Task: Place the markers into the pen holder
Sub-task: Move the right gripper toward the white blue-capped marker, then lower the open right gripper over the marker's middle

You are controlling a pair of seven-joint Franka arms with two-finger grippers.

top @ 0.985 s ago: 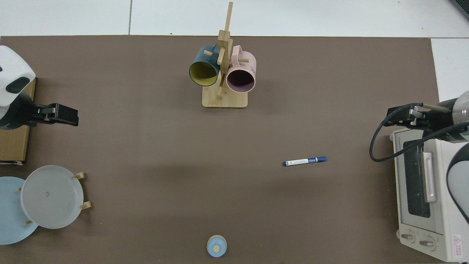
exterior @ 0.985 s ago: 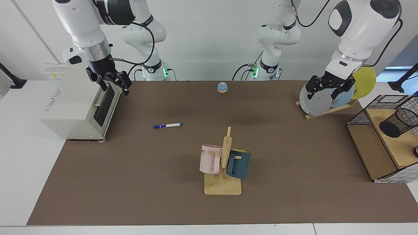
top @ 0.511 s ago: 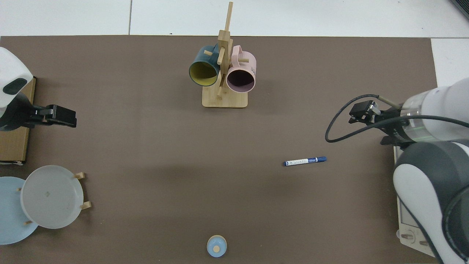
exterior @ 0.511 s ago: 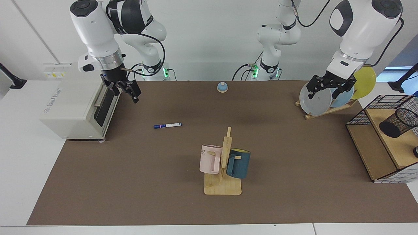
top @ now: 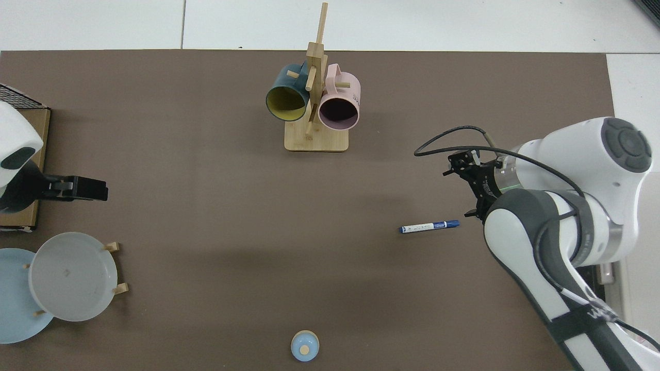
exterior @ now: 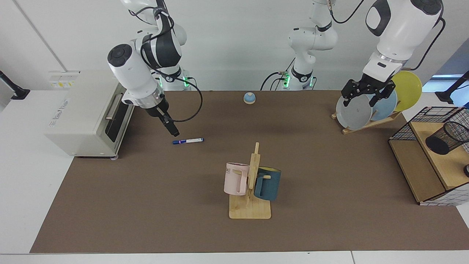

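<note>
One white marker (exterior: 188, 140), blue-capped, flat beside right pincer (exterior: 175, 132), finger spread unclear.

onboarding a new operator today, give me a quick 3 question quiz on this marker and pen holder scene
1. True or false: the marker already stands in the pen holder.
2. Which gripper is nearest the marker? A) left gripper B) right gripper
3. What hangs on the wooden rack in the middle of the table?

Key
1. False; it lies flat on the table.
2. B; the left gripper hangs by the plates.
3. A pink mug and a dark teal mug.
</note>
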